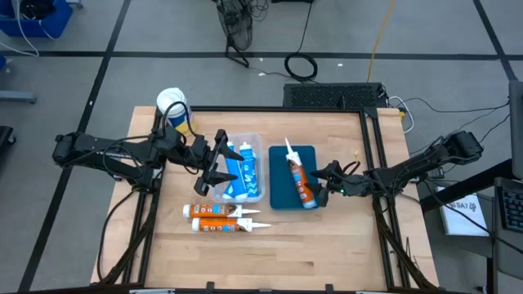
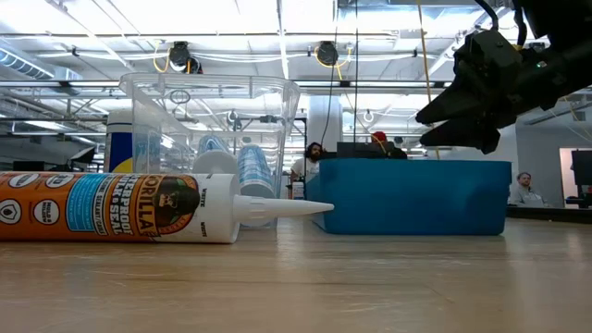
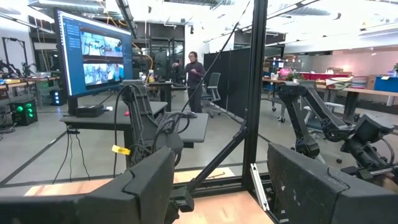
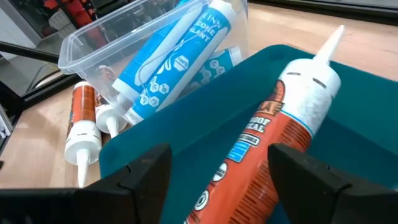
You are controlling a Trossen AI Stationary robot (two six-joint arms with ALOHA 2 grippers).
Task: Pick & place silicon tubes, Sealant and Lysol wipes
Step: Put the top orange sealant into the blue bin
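A: What did the Lysol wipes [image 1: 173, 104] look like, and where were they?

B: It was an upright round canister with a white lid and a yellow label, wider than any tube. It stood at the far left corner of the wooden table [image 1: 343, 237], just behind the left arm and apart from both bins. In the low view only a strip of its label showed behind the clear bin [image 2: 215, 139].

A: And the other items?

B: Blue tubes [image 1: 239, 170] lay inside that clear bin. One orange cartridge [image 1: 301, 178] with a white nozzle lay in the teal tray [image 1: 278, 200], its nozzle pointing away from the near edge. Two more orange cartridges [image 1: 219, 217] lay side by side on the table in front of the clear bin, nozzles toward the right.

A: The grippers?

B: The left gripper [image 1: 214, 163] sat over the left edge of the clear bin with its fingers [image 3: 146, 186] spread and nothing between them; its wrist camera looked out into the room, where a person stood by a desk. The right gripper [image 4: 217, 171] was at the tray's near right edge, its fingers parted on either side of the cartridge's lower body, but I couldn't tell whether they touched it or gripped it
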